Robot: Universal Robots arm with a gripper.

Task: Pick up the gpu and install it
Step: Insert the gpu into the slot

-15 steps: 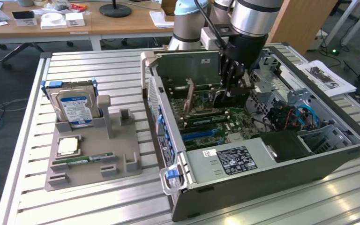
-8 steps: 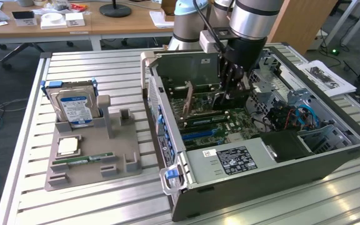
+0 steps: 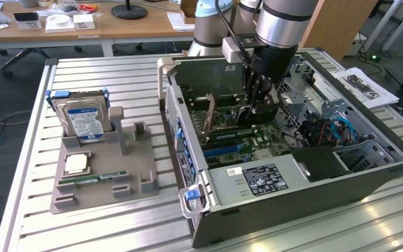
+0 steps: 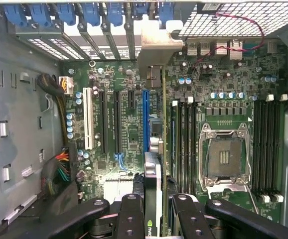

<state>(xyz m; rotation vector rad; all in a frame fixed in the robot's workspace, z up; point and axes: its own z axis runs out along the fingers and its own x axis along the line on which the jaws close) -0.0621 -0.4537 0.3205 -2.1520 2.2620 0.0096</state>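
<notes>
My gripper (image 3: 261,105) reaches down inside the open computer case (image 3: 285,173), over the motherboard (image 3: 257,142). In the wrist view the gripper (image 4: 156,219) is shut on the gpu (image 4: 153,184), a thin dark card seen edge-on between the black fingers (image 4: 131,216). The card runs along the board just beside the blue expansion slot (image 4: 145,119). Its silvery bracket (image 4: 156,45) sits at the case's rear slot openings. Whether the card's edge is down in a slot cannot be told.
A grey fixture tray (image 3: 103,194) stands at the exterior view's left, holding a hard drive with a blue-white label (image 3: 82,123), a CPU (image 3: 75,164) and a green RAM stick (image 3: 93,179). Cables (image 4: 59,169) and RAM slots (image 4: 184,144) flank the card. Papers (image 3: 366,86) lie beyond the case.
</notes>
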